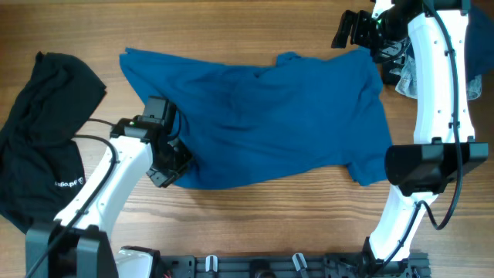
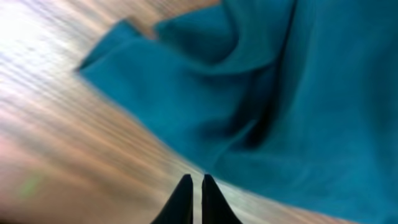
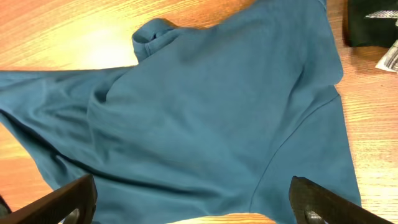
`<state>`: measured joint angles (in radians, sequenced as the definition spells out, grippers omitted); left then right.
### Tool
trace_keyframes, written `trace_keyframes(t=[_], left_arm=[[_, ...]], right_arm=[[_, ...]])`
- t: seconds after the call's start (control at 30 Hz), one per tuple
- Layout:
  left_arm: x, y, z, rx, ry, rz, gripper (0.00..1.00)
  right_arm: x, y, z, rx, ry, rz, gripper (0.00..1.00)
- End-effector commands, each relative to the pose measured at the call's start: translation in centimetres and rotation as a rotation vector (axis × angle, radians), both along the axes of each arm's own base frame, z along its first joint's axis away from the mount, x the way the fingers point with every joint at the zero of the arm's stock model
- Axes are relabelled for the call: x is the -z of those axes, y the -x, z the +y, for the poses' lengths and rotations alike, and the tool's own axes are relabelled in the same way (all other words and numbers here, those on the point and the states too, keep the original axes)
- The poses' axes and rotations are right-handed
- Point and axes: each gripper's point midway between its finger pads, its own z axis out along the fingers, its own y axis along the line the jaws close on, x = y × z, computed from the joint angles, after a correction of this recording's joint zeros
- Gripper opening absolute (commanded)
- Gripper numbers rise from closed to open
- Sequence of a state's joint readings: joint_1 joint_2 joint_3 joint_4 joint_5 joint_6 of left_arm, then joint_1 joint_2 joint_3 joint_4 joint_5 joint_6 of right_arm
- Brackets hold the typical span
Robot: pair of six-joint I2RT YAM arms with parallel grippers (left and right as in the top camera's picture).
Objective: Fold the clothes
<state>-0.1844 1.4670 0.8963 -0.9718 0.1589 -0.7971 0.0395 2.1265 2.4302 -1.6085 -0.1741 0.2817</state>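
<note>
The large teal-blue shirt (image 1: 270, 116) lies spread and wrinkled across the middle of the table. It also shows in the left wrist view (image 2: 280, 106) and the right wrist view (image 3: 205, 106). A black garment (image 1: 42, 131) with small white lettering lies at the left edge. My left gripper (image 1: 166, 166) is at the shirt's lower left edge. Its fingers (image 2: 193, 182) are shut, with bare wood showing beside the hem and nothing seen between them. My right gripper (image 1: 351, 29) hovers wide open over the shirt's far right corner, with its fingers (image 3: 193, 199) spread above the cloth.
A pale crumpled heap (image 1: 401, 73) lies at the far right behind the right arm. It shows with a dark object (image 3: 367, 25) in the right wrist view. A black rail (image 1: 270, 266) runs along the table's front edge.
</note>
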Motion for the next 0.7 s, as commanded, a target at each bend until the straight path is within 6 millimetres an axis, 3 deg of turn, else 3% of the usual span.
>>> trace_keyframes(t=[0.0,0.1,0.27,0.37,0.5,0.67], left_arm=[[2.5,-0.1,-0.7,0.034,0.028,0.033,0.08],[5.4,-0.6,-0.4,0.030,0.001,0.081,0.06],[8.7,0.8,0.8,-0.037,-0.034,0.219,0.04],[8.3,2.8,5.6,-0.189,-0.148,0.325,0.04],[7.8,4.7,11.3,-0.423,-0.125,0.403,0.04],[7.6,6.0,15.5,-0.624,-0.083,0.417,0.04]], right_arm=[[-1.1,0.0,-0.2,-0.014,0.019,-0.036,1.00],[-1.1,0.0,-0.2,-0.017,0.021,-0.036,1.00],[-1.1,0.0,-0.2,-0.017,0.021,-0.036,1.00],[-1.1,0.0,-0.2,-0.017,0.022,-0.036,0.99],[-1.1,0.0,-0.2,-0.040,0.028,-0.041,0.99],[-1.1,0.0,-0.3,-0.040,0.031,-0.041,0.99]])
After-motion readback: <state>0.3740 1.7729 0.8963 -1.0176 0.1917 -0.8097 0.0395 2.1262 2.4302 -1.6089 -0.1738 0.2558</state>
